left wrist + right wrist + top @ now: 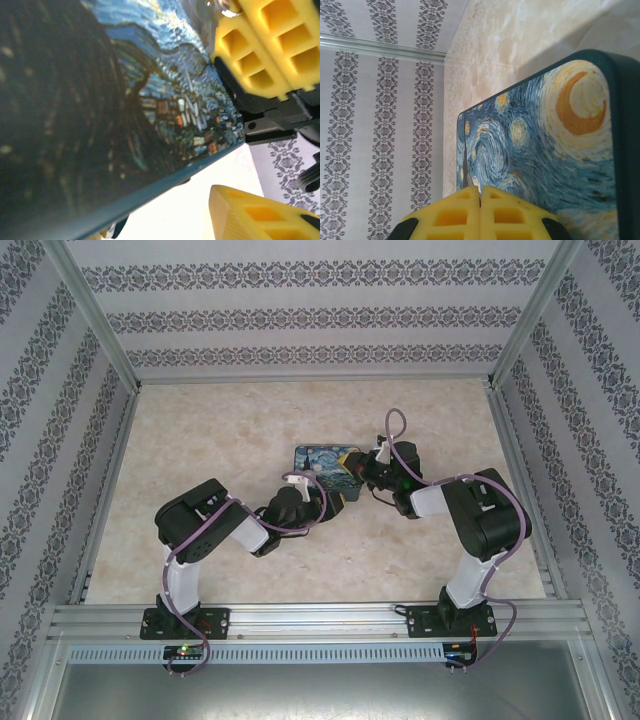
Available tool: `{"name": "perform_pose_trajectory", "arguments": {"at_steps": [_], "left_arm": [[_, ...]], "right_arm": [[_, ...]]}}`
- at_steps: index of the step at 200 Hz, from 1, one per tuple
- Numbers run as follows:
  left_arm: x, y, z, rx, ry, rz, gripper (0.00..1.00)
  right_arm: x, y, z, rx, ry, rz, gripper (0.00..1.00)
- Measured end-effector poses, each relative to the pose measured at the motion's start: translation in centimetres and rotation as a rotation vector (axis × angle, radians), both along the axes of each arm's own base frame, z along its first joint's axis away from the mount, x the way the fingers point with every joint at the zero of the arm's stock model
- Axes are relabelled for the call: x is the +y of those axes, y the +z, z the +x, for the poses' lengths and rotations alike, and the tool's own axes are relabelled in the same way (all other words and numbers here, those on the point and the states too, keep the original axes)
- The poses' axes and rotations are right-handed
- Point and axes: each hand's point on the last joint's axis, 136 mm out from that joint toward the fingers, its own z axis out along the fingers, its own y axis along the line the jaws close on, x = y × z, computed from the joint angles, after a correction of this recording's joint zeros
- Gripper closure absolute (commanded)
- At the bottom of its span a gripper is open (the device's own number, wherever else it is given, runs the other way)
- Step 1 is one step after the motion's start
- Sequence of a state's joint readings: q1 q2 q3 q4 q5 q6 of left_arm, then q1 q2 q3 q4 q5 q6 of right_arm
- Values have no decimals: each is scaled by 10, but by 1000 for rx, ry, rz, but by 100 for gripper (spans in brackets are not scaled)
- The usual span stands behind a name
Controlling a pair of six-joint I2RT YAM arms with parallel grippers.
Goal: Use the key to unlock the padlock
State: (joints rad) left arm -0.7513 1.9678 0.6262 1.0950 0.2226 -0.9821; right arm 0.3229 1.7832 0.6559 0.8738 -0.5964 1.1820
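Right tool (358, 470) sits at the 3 o'clock edge of the starry-night tin (322, 464) and left tool (336, 498) at its 5 o'clock corner; the tin's long axis runs 9 to 3. Right tool clenched, pads meeting, anything slim between them unresolved; left tool about half open, both fingers (250, 215) in frame. The padlock and the key are too small to place: 1 silvery glint (212, 6), cut off beside one of the left tool's fingers, may be either, so the left arm is judged nearer.
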Motion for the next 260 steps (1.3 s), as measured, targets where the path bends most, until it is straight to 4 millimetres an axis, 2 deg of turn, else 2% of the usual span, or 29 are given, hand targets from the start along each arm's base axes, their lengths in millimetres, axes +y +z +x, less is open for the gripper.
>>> {"name": "perform_pose_trajectory", "arguments": {"at_steps": [31, 59, 101, 132, 169, 186, 204, 238, 260], "left_arm": [[-1, -1, 3, -14, 3, 2, 55], [0, -1, 4, -20, 8, 4, 66], [0, -2, 5, -33, 9, 11, 75], [1, -4, 6, -49, 13, 31, 86], [2, -3, 7, -46, 22, 25, 100], [2, -2, 6, -29, 26, 18, 100], [2, -1, 5, -5, 27, 12, 100], [0, 1, 1, 35, 9, 1, 100], [-7, 3, -1, 64, -17, -14, 100]], "right_arm": [[0, 0, 0, -1, 0, 1, 100], [0, 0, 1, -7, 0, 3, 100], [0, 1, 1, -11, -1, 4, 100], [-1, 3, 2, -13, 0, 9, 100], [-8, 15, 2, -16, -10, 18, 100], [-13, 26, 1, -22, -18, 24, 100], [-18, 47, -4, -53, -26, 33, 100], [-27, 82, -29, -111, -22, 47, 100], [-31, 84, -48, -109, -9, 44, 100]]}}
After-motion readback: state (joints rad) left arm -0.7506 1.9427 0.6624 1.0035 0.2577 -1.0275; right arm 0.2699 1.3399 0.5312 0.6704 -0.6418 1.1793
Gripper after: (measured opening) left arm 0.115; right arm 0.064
